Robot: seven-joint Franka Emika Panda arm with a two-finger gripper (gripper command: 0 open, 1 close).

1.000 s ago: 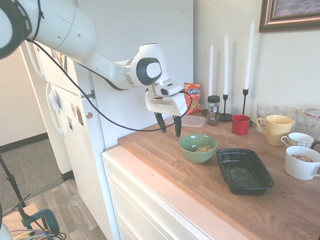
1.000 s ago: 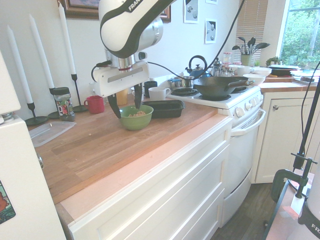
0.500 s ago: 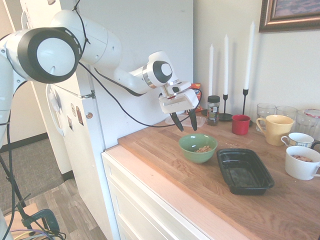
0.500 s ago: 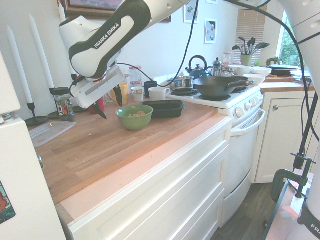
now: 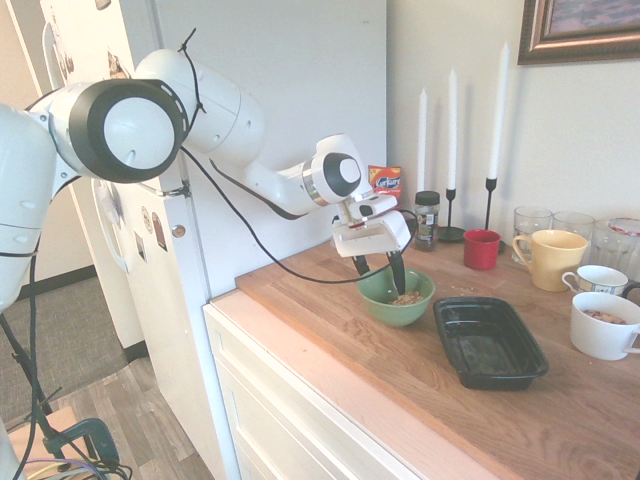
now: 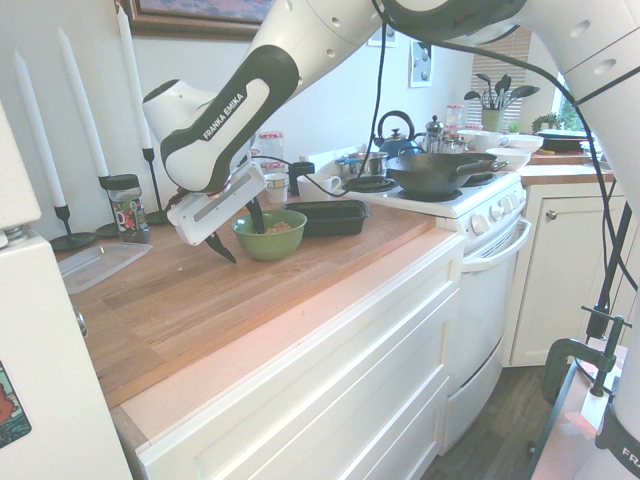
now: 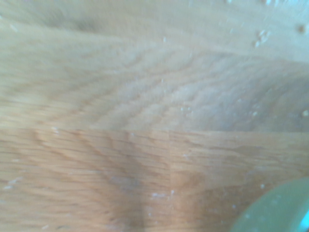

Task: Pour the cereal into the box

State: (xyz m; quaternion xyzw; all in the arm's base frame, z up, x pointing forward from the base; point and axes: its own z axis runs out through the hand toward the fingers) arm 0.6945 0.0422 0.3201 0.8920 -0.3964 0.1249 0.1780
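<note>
Gripper (image 5: 379, 269), first exterior view: fingers spread wide and holding nothing, angled steeply down at the green bowl (image 5: 396, 297). One dark finger stands inside the bowl's rim on the candle side; the other drops outside the rim on the fridge side, so the rim lies between the two. Contact with the rim cannot be confirmed. Cereal (image 5: 405, 298), a small tan heap, lies in the bottom of the bowl, just beside the inner finger. Box (image 5: 489, 342), black and shallow, sits on the wooden counter (image 5: 330, 330) just beside the bowl, on the side away from the gripper, with nothing visible in it.

Second exterior view: gripper (image 6: 238, 232) again shows open fingers, one low over the counter (image 6: 200, 300) beside the bowl (image 6: 270, 236), the other at the bowl's rim. Cereal (image 6: 277, 227) shows as a pale patch inside the bowl. Box (image 6: 325, 217) lies behind the bowl toward the stove, touching or nearly touching it; which cannot be told.

Wrist view: blurred wood grain of the counter (image 7: 145, 121) fills the frame, with a few pale crumbs (image 7: 261, 37) near one corner. A curved green edge of the bowl (image 7: 280, 210) enters at another corner. Neither cereal nor box appears.
</note>
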